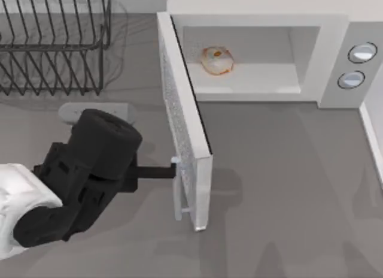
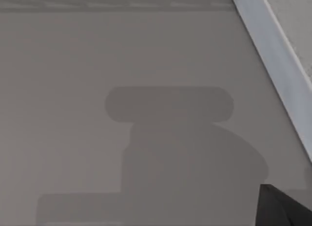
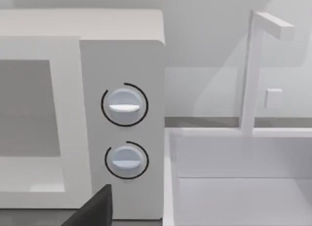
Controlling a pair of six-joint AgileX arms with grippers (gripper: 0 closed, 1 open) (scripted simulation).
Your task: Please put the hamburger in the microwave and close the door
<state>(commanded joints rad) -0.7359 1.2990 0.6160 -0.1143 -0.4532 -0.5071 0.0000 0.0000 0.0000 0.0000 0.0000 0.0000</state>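
Grey counter (image 1: 281, 188) under a pale back wall. Left gripper (image 1: 170, 171) stretched level from the top view's left, tip touching the door's pale bar handle (image 1: 178, 191); whether the jaws are parted or closed around the bar cannot be told. Door (image 1: 185, 125) swung wide open, edge-on from above, dark inner face turned toward the cavity. Hamburger (image 1: 218, 60) resting inside the microwave (image 1: 335, 62), on the cavity floor near its left rear. Two round knobs (image 3: 124, 105) stacked on the grey side panel. White sink with a tall faucet (image 3: 253, 65) just beside the microwave. Wire dish rack (image 1: 54, 44) at far left. Right gripper (image 3: 95, 209) facing the knob panel, jaw state not discernible.
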